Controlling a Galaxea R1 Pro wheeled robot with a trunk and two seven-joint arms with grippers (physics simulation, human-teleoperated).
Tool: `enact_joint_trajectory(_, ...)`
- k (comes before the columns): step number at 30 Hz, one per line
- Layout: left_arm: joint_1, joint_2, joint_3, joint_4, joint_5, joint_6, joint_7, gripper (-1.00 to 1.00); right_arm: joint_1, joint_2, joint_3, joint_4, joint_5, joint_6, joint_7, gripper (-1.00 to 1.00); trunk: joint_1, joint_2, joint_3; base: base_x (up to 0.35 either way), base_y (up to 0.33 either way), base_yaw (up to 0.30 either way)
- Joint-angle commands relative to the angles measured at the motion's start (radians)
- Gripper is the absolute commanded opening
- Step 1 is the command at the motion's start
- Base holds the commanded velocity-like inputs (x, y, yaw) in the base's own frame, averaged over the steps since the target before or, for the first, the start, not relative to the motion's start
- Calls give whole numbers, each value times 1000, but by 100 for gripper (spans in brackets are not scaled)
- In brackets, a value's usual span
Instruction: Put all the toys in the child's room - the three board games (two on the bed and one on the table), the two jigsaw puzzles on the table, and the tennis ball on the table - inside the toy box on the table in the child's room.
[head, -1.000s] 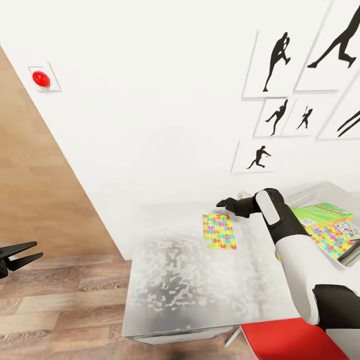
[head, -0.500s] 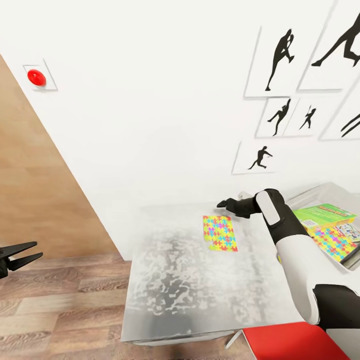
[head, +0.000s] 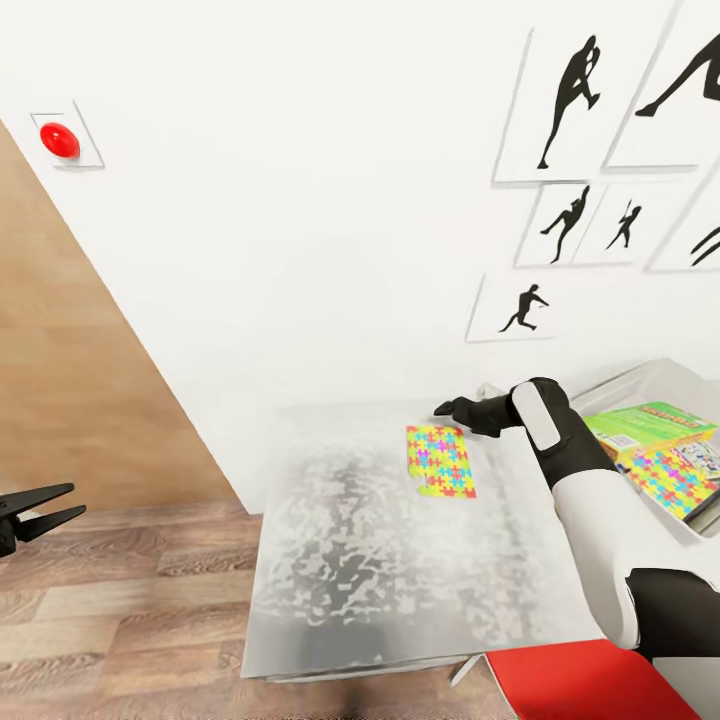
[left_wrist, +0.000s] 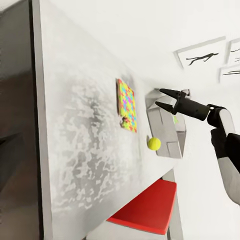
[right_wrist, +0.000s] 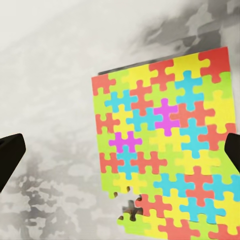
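A multicoloured jigsaw puzzle (head: 440, 460) lies flat on the light grey table (head: 380, 560); one piece at its near corner sits loose. My right gripper (head: 443, 407) hovers open just above the puzzle's far edge. In the right wrist view the puzzle (right_wrist: 165, 150) lies below the right gripper (right_wrist: 120, 152), between its spread fingertips (right_wrist: 10, 155). The toy box (head: 640, 375) at the right holds a green board game (head: 655, 420) and a second jigsaw (head: 672, 480). The tennis ball (left_wrist: 154, 143) rests on the table beside the toy box (left_wrist: 167, 145). My left gripper (head: 40, 510) hangs open over the floor, far left.
A red chair seat (head: 590, 680) sits under the table's near right edge. The white wall behind the table carries black baseball-player pictures (head: 565, 100) and a red button (head: 60, 140). Wood-plank floor (head: 120, 620) lies to the left of the table.
The whole view has shifted a little, so the camera has moved. Both grippers and the puzzle keep their places relative to the table.
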Motion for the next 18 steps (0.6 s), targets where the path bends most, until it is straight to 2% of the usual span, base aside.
enact_joint_trajectory(1,-1,0,0,0,1,4,-2,100,-1,0,0,-1,-11,3,-10,100,1,-2,-3,0,0,0)
enact_joint_trajectory(4,-1,0,0,0,-4,4,-2,100,-1,0,0,0,-11,3,-10,100,1,-2,-8,0,0,0)
enact_joint_trajectory(10,-1,0,1,0,-39,4,-2,100,-1,0,0,0,-10,3,-10,100,1,-2,-18,0,0,0)
enact_joint_trajectory(18,-1,0,1,0,-48,3,-2,100,-1,-2,1,0,-11,3,-10,100,1,-2,-31,0,0,0)
